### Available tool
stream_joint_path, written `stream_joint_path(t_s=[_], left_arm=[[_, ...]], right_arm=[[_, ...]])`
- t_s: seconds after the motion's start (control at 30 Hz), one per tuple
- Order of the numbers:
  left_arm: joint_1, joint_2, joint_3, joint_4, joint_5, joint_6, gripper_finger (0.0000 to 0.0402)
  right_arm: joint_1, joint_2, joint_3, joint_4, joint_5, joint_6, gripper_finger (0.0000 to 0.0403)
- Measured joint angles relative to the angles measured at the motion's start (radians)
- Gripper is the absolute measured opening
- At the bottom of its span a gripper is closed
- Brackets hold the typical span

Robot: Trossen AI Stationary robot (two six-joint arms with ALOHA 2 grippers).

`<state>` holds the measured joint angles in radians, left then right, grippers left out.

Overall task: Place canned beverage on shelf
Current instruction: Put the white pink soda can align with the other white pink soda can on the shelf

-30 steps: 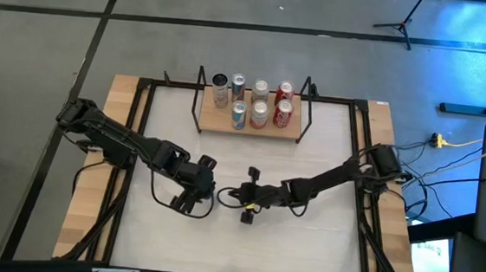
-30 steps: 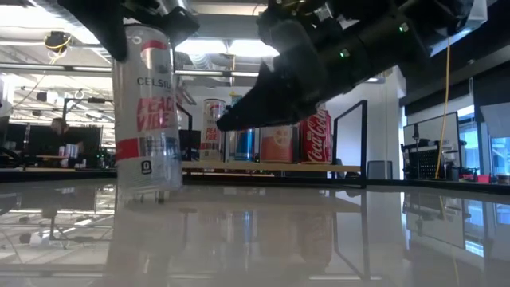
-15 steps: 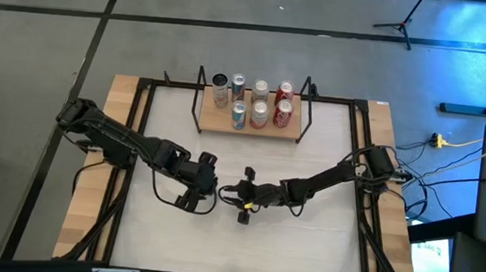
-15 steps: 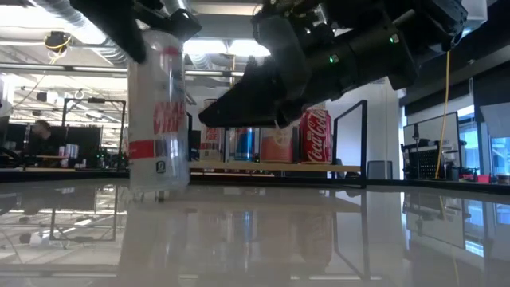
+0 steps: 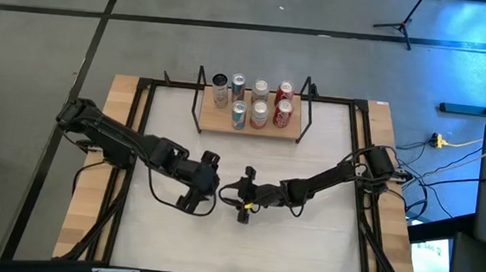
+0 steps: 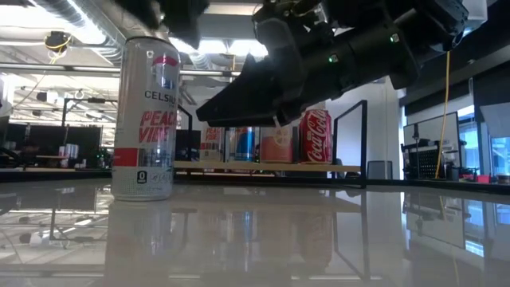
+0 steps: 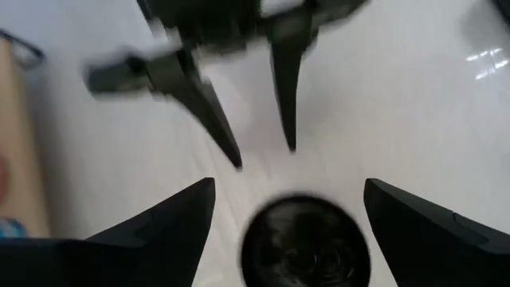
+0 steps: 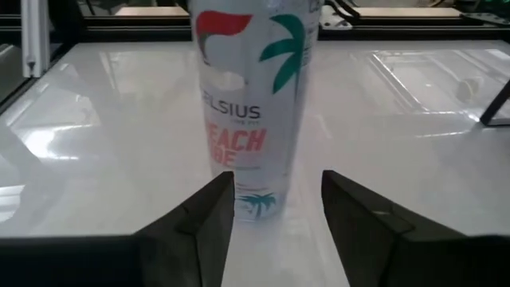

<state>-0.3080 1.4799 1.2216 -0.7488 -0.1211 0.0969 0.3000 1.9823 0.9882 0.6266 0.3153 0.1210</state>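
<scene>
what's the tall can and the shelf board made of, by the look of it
Tall can: likely thin metal, glossy printed white wrap; its dark top shows in the left wrist view.
Shelf board: light wood, matte, pale tan; thin black uprights look like metal rod.

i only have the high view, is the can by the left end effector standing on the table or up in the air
Observer: Standing. The low view shows the can upright on the white table.
Operator: is left gripping it
Observer: No. In the left wrist view the left end effector is open, with a gap between each finger and the can's top.
Operator: and right
Observer: The right end effector is open too. It points at the can, which stands just ahead of its fingertips, not between them.
</scene>
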Motion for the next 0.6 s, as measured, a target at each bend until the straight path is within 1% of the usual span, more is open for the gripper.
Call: stream_joint_path(t_s=[0.13,0.2,0.27,0.33,0.47,0.6], left_arm=[[0.007,-0.001,0.116,-0.102,-0.017,-0.001,0.0312],[0.007,-0.002,0.176,-0.163,-0.035,-0.057,0.0313],[-0.008,-0.014,0.206,-0.203,-0.050,-0.137,0.0313],[-0.043,-0.033,0.197,-0.241,-0.076,-0.231,0.0312],[-0.174,-0.070,0.137,-0.313,-0.272,-0.500,0.0310],[-0.349,-0.097,0.077,-0.339,-0.387,-0.696,0.0309]], right_arm=[[0.000,0.000,0.000,0.001,0.016,0.000,0.0191],[0.000,0.000,0.000,-0.002,0.016,-0.006,0.0191],[0.000,0.000,0.000,-0.001,0.016,-0.006,0.0191],[0.000,0.000,0.000,-0.015,0.017,-0.007,0.0191],[0.000,0.000,0.000,-0.075,0.043,0.002,0.0191],[0.000,-0.024,-0.001,-0.156,0.083,0.003,0.0191]])
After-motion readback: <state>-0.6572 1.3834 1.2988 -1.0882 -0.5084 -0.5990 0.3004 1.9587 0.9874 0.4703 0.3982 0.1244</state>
